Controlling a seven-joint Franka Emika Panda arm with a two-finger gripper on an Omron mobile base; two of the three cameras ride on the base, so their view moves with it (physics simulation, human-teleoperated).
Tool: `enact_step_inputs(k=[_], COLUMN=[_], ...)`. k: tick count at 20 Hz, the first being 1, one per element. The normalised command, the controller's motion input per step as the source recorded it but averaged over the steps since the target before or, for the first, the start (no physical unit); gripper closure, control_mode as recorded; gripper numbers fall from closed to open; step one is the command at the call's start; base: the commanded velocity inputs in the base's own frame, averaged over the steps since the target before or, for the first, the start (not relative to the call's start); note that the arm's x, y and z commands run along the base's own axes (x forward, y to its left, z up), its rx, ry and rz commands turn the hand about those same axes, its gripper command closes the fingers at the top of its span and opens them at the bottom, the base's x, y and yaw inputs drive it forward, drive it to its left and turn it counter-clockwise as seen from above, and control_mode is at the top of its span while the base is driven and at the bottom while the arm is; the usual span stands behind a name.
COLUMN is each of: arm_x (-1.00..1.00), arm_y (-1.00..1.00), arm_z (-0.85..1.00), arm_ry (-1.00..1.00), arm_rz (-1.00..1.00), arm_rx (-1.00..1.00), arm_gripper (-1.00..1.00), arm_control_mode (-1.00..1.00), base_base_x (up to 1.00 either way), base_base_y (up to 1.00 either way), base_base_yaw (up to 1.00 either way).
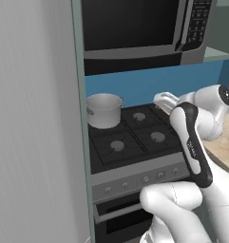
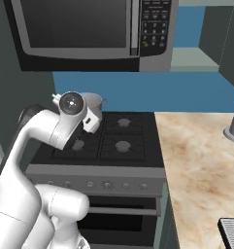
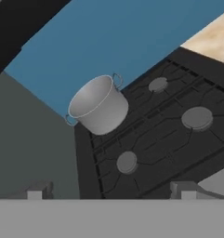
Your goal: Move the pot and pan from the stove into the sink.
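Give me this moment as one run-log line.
pot: rear-left burner of stove, upright, untouched | gripper: open, empty, short of pot | pan: not seen

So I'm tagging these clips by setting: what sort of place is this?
A home kitchen, rendered: a black gas stove with a pot on its back burner, a microwave mounted above, and a marbled beige counter alongside.

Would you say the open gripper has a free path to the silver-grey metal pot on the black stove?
Probably yes: the gripper faces the silver-grey metal pot on the back-left burner, with bare black stove grates between.
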Motion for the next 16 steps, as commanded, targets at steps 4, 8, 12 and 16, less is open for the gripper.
enact_step_inputs(k=[4,8,12,16], arm_x=[0.49,0.43,0.34,0.09], arm_y=[0.20,0.19,0.15,0.05], arm_z=[-0.03,-0.04,-0.05,0.00], arm_ry=[0.01,0.02,0.03,0.01], arm_rz=[-0.05,-0.06,-0.04,0.00], arm_rx=[0.08,0.09,0.08,0.00], arm_gripper=[-1.00,-1.00,-1.00,-1.00], arm_control_mode=[-1.00,-1.00,-1.00,-1.00], base_base_x=[0.00,0.00,0.00,0.00], base_base_y=[0.00,0.00,0.00,0.00], base_base_yaw=[0.00,0.00,0.00,0.00])
